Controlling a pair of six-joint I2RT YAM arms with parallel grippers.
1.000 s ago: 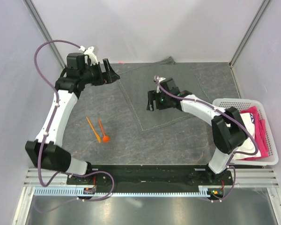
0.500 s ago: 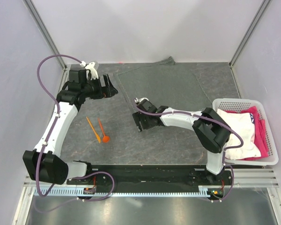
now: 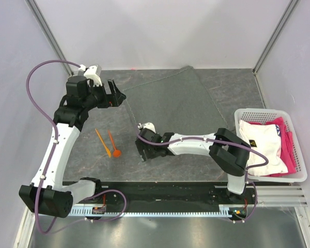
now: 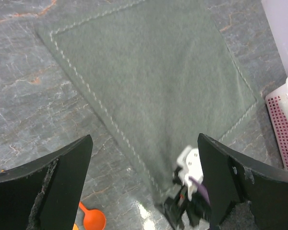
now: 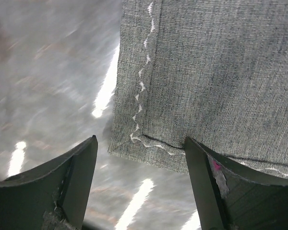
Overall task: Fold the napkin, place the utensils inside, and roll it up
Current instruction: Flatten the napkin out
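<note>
The dark grey napkin (image 3: pixel 181 106) lies flat across the middle of the table, its pale stitched hem showing in the left wrist view (image 4: pixel 153 81). My right gripper (image 3: pixel 144 151) is open and drags the napkin at its near left corner (image 5: pixel 149 139), one finger on each side of it, gripping nothing. My left gripper (image 3: pixel 116 95) stands open above the table by the napkin's far left corner, also empty (image 4: pixel 144 191). Two orange utensils (image 3: pixel 109 144) lie side by side on the bare table to the left of the napkin. The round spoon end (image 4: pixel 92 219) shows low in the left wrist view.
A white basket (image 3: pixel 299 178) at the right edge holds white and pink fabrics (image 3: pixel 263 142). Its rim (image 4: pixel 278 115) shows at the right of the left wrist view. Pale walls close the table on three sides. The arm bases sit along the near edge.
My right gripper has swept from the napkin's middle toward me and left, to its near left corner. My left gripper has drawn back slightly to the left. The utensils have not moved.
</note>
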